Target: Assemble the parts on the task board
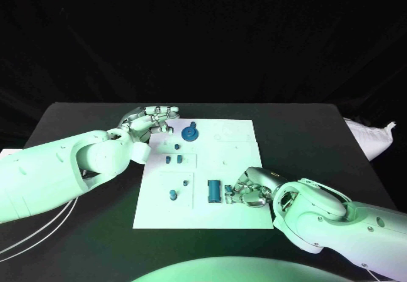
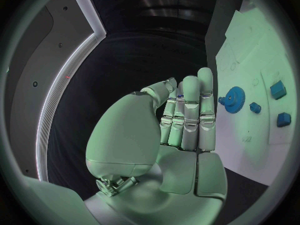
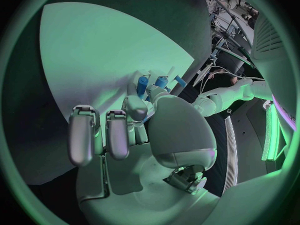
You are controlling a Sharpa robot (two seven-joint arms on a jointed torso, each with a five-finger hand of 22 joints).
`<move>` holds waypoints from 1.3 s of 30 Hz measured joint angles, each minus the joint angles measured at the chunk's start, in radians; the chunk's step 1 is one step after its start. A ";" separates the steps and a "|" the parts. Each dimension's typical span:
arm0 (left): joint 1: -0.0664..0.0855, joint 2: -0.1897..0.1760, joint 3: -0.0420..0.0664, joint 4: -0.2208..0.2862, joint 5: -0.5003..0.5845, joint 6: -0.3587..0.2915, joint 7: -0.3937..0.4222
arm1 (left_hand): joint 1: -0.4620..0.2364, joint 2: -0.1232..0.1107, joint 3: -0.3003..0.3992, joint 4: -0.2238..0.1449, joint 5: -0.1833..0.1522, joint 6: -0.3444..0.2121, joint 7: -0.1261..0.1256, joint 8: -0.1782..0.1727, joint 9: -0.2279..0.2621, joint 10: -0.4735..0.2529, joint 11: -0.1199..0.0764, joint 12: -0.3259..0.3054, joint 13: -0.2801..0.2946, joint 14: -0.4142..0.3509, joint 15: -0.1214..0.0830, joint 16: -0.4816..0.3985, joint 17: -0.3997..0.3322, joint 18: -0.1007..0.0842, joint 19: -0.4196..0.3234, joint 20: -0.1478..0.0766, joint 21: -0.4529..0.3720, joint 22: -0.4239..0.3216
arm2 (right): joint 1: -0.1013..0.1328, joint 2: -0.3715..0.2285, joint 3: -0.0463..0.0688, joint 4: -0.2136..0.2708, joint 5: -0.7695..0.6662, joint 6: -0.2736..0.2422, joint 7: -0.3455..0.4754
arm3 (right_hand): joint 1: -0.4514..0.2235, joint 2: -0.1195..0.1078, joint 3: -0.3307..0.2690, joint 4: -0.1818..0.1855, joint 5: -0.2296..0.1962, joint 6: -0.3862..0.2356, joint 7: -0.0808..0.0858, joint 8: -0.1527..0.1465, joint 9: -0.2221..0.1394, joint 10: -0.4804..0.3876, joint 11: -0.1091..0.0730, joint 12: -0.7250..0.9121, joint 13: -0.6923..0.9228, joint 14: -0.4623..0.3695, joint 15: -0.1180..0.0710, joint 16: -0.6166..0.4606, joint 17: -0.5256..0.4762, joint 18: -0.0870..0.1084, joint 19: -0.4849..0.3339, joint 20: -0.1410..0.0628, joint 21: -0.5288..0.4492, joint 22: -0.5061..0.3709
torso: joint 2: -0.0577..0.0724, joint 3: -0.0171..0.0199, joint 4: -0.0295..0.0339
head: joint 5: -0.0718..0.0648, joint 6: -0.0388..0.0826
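Note:
The white task board point(image 1: 229, 158) lies in the middle of the black table. A blue gear point(image 1: 191, 134) point(image 2: 234, 99) stands near its far left corner, and my left hand point(image 1: 157, 121) point(image 2: 181, 120) hovers just left of it. Its fingers are straight and side by side, and the thumb tip pinches nothing. My right hand point(image 1: 252, 191) point(image 3: 134, 120) hovers over the board's near right area and pinches a small blue part point(image 1: 229, 190) point(image 3: 144, 83) beside an upright blue block point(image 1: 214, 191).
Two small blue parts point(image 1: 174, 158) sit in a recess mid-left of the board. Two more point(image 1: 174, 192) lie in the near left recess. A white bag point(image 1: 373, 138) lies at the table's right edge, and cables point(image 1: 34, 235) hang at the near left.

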 measured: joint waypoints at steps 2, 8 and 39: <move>0.000 0.000 0.000 0.000 0.000 0.000 0.000 | 0.000 0.000 0.000 0.000 0.000 0.000 0.000 0.000 0.000 0.000 0.000 0.000 0.000 0.000 0.000 0.000 0.000 0.000 0.000 0.000 0.000 0.000 | 0.000 0.001 0.000 0.000 -0.005 0.002 0.000 | -0.015 0.003 -0.019 0.006 -0.012 0.000 0.000 0.000 0.004 0.000 0.000 0.005 0.003 0.000 0.000 0.000 0.000 0.000 0.000 0.000 0.000 0.000 | 0.000 0.0000 0.0000 | 0.000 0.000; 0.000 0.000 0.000 0.000 -0.001 0.001 -0.001 | 0.000 0.000 0.000 0.000 0.000 0.000 0.000 0.000 0.000 0.000 0.000 0.000 0.000 0.000 0.000 0.000 0.000 0.000 0.000 0.000 0.000 0.000 | 0.000 0.002 0.000 0.000 -0.014 0.006 -0.001 | -0.060 0.030 -0.097 0.010 -0.091 0.003 -0.003 0.000 0.020 0.004 -0.003 0.015 0.014 0.000 0.000 0.000 0.000 0.000 0.000 0.000 0.000 0.003 | 0.000 -0.0001 -0.0002 | 0.000 0.000; 0.000 -0.005 0.000 0.000 -0.003 0.003 -0.004 | 0.000 0.000 0.000 -0.006 0.000 0.000 0.000 0.000 0.000 -0.004 0.004 0.008 0.000 -0.002 0.001 0.000 -0.002 0.000 0.000 0.000 0.000 0.000 | 0.000 -0.045 0.000 0.036 -0.058 0.020 0.002 | 0.041 0.045 -0.209 -0.028 -0.161 0.007 -0.007 0.004 0.051 0.012 -0.010 0.031 0.034 -0.003 -0.003 0.008 0.000 0.000 0.000 0.000 0.004 0.016 | 0.000 0.0002 -0.0011 | 0.001 0.002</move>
